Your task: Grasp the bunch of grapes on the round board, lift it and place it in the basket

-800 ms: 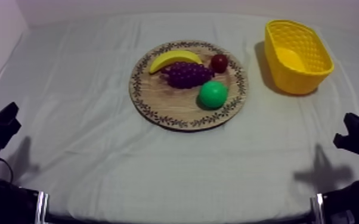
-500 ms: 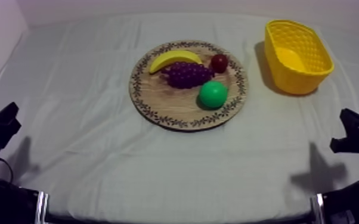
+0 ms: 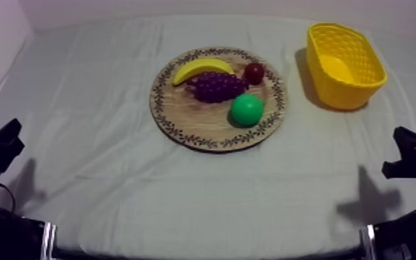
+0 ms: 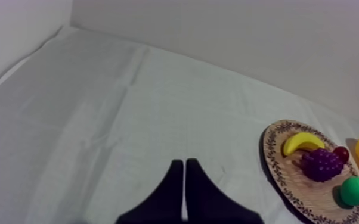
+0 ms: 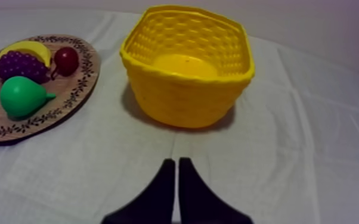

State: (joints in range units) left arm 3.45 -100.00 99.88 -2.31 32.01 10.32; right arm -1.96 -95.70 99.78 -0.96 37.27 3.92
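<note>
The purple bunch of grapes (image 3: 216, 86) (image 4: 321, 164) (image 5: 21, 65) lies on the round wooden board (image 3: 183, 121) (image 4: 277, 173) (image 5: 15, 122), between a banana (image 3: 202, 68) and a green pear (image 3: 247, 109). A small red fruit (image 3: 254, 72) sits beside it. The yellow basket (image 3: 345, 66) (image 5: 188, 65) stands at the far right with nothing in it. My left gripper (image 3: 0, 149) (image 4: 183, 170) rests low at the left, fingers together. Low at the right my right gripper (image 3: 408, 155) (image 5: 176, 167) is shut too, a little in front of the basket.
The grey-white cloth (image 3: 100, 159) covers the whole table, with broad open room in front of the board and on its left. A pale wall runs along the far edge.
My right gripper has shifted slightly toward the table's middle. The left arm and the fruit stay as they were.
</note>
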